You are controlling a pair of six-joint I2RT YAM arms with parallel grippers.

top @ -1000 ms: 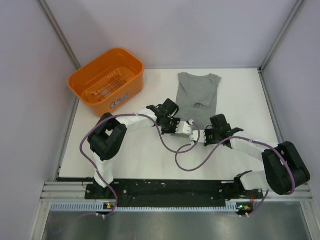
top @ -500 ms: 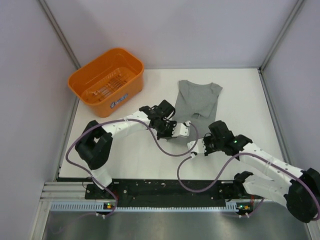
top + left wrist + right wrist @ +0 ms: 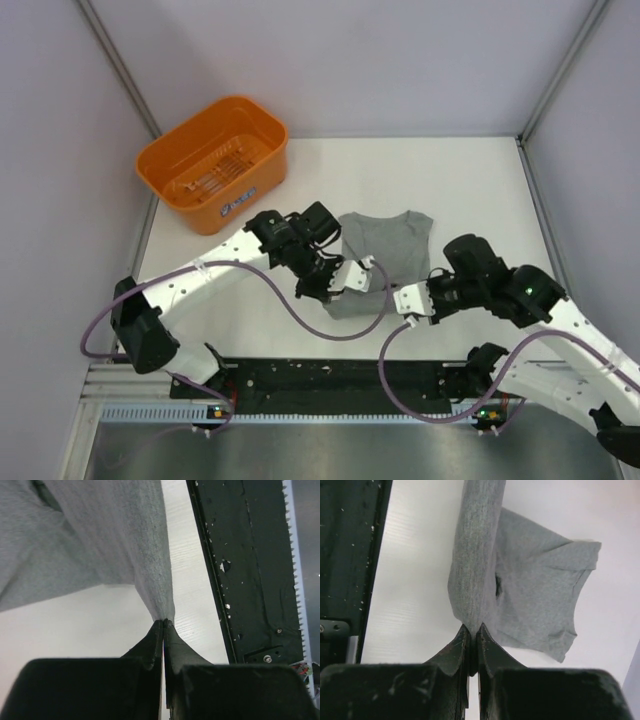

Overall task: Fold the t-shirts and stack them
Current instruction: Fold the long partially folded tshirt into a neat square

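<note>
The heather-grey t-shirt lies on the white table with its collar end far and its near hem lifted. My left gripper is shut on the near-left corner of the hem. My right gripper is shut on the near-right corner. In the left wrist view the gripper pinches a point of grey fabric that hangs away from the tips. In the right wrist view the gripper pinches a bunched fold of the shirt, and a sleeve and the rest lie on the table beyond.
The orange plastic basket stands at the far left of the table. The black base rail runs along the near edge and also shows in the left wrist view and the right wrist view. Grey walls enclose the table.
Both arms have drawn back toward the near edge and risen, each holding the shirt's hem. The shirt has slid nearer across the table.
</note>
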